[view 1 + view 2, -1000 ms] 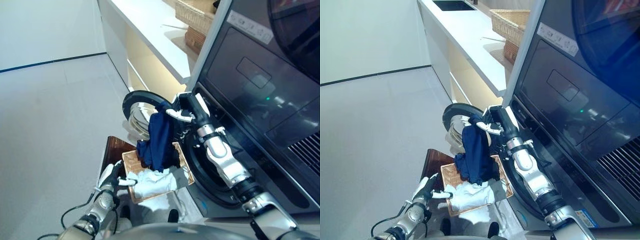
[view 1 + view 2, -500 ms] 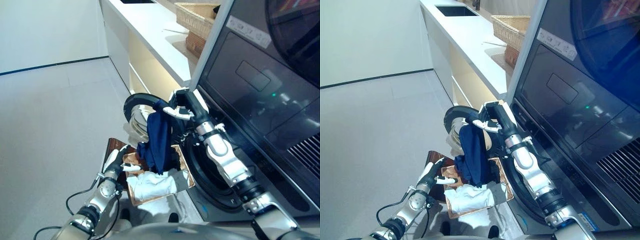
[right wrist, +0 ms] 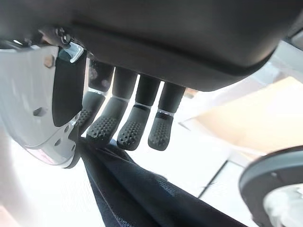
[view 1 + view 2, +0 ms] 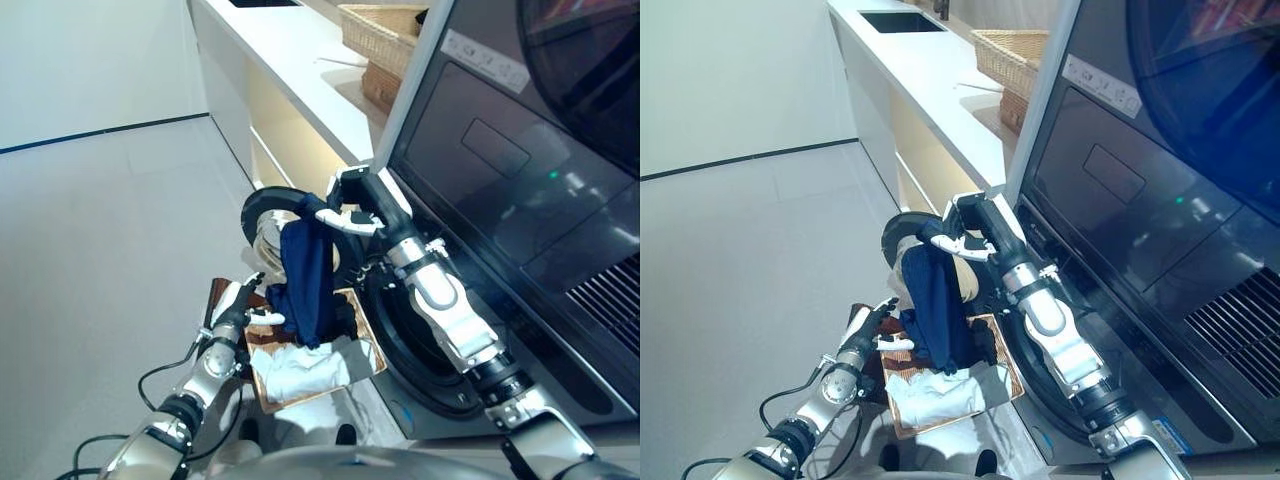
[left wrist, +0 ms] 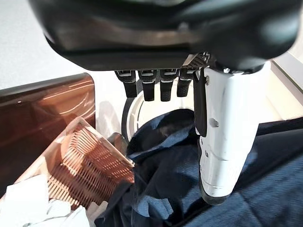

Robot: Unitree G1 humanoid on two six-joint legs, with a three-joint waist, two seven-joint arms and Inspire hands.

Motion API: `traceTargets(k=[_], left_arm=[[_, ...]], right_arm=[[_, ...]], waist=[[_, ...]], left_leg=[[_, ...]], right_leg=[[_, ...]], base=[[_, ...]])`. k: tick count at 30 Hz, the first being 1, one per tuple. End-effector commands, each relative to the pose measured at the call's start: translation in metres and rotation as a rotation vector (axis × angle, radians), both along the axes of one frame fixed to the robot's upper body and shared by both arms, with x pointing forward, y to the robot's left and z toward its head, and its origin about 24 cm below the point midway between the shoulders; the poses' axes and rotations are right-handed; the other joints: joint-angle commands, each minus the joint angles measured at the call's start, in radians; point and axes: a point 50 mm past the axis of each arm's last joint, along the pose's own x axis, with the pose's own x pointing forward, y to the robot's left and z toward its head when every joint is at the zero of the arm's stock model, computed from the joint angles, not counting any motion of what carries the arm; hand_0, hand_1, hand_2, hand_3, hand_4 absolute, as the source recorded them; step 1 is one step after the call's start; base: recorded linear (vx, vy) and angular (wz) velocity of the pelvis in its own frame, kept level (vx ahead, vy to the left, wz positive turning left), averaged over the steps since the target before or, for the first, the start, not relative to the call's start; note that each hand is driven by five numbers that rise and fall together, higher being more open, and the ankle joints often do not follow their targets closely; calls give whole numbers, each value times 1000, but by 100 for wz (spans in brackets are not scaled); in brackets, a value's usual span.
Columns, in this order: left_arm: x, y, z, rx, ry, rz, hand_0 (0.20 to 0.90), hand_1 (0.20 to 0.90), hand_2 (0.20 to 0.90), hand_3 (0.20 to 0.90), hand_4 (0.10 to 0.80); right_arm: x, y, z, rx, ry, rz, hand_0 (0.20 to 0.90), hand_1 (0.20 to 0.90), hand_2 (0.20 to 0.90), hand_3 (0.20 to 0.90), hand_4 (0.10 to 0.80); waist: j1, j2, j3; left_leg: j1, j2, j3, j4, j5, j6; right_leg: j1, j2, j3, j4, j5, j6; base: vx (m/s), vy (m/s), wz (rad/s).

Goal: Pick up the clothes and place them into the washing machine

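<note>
Navy garment (image 4: 303, 275) hangs pinched in my right hand (image 4: 352, 208) above wicker basket (image 4: 268, 382); left hand (image 4: 232, 308) fingers relaxed beside it.

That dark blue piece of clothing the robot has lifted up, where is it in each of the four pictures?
Left eye view: the navy garment hangs mid-picture from the right hand.
Right eye view: mid-picture again, above the wicker basket.
Left wrist view: fills the lower half, beyond the left hand.
Right wrist view: a dark strip pinched under the fingers.
Shared landmark: the washer's round door.
</note>
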Motion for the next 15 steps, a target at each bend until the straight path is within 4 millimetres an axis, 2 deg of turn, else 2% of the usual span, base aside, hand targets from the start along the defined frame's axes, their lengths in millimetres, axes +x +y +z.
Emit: traceTargets(k=[1,8,15], left_arm=[[49,-37,43,-54,-199,-107,900,900,900,900,800],[54,-42,47,-80,-204,-99,900,900,900,900,800],[59,-50,51,-85,-211,-122,900,900,900,900,800]], right_arm=[[-1,4,67,155,-281,68,200,200,200,200,300],[-10,10,79,190,-322,136,200,200,200,200,300],[-10,15,84,184,-334,162,200,200,200,200,300]], waist=[[19,23,-85],[10,20,-86],[3,21,-88]], left_leg=[[36,-11,7,-2,-59,-59],[36,-8,11,-2,-57,-60],[38,-7,13,-2,-56,-60]], right_leg=[[33,36,11,64,-41,21],[31,39,13,64,-39,20],[30,41,17,65,-38,20]], base=[[-5,-4,-7],[-3,-6,-6],[0,0,0]])
